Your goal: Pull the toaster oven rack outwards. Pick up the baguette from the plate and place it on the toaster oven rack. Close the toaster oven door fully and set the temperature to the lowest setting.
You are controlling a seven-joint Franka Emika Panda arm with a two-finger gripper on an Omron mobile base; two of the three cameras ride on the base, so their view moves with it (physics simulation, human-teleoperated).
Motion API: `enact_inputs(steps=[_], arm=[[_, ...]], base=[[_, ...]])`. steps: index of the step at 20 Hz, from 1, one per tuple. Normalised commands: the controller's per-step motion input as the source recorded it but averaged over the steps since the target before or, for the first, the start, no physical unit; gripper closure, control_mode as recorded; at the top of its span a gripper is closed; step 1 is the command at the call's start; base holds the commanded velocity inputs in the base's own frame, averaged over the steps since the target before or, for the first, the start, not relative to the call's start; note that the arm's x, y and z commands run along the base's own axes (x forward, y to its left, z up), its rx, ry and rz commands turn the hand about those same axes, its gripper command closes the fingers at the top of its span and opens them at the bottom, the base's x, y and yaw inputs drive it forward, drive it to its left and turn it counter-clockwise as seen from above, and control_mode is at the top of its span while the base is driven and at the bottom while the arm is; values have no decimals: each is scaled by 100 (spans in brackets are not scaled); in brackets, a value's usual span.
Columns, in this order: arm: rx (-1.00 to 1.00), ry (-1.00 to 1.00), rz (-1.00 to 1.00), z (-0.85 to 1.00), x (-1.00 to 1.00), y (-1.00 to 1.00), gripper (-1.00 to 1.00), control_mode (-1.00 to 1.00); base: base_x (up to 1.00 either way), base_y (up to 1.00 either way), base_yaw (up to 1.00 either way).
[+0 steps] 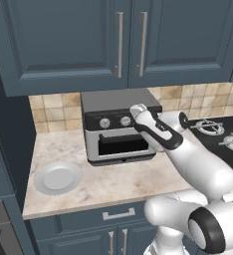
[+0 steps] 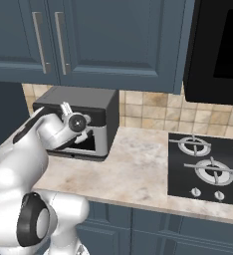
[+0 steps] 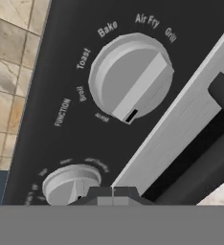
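White robot hand [image 3: 113, 192]: fingers pressed together at lower silver knob [image 3: 71, 184] | boxy grey toaster oven [image 1: 119, 127]: door up | round white plate [image 1: 58, 178]: bare on desk

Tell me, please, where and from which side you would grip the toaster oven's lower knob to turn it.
Grip the raised bar across the lower knob, one finger on each long flank, approaching straight on from the front of the control strip. The round rim offers little purchase; the bar has flat sides. The gripper, shut, would probably need to open first.
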Motion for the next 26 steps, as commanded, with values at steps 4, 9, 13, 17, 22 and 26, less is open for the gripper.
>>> enact_inputs(steps=[4, 9, 13, 17, 22, 26], arm=[[0, 0, 0, -6, 13, 2, 100, -100], [0, 0, 0, -5, 15, 5, 100, -100], [0, 0, 0, -1, 14, 10, 100, -100], [0, 0, 0, -1, 13, 13, 100, -100], [0, 0, 0, -3, 12, 9, 100, -100], [0, 0, 0, -1, 15, 11, 100, -100]], base=[[0, 0, 0], [0, 0, 0], [0, 0, 0], [0, 0, 0], [0, 0, 0], [0, 0, 0]])
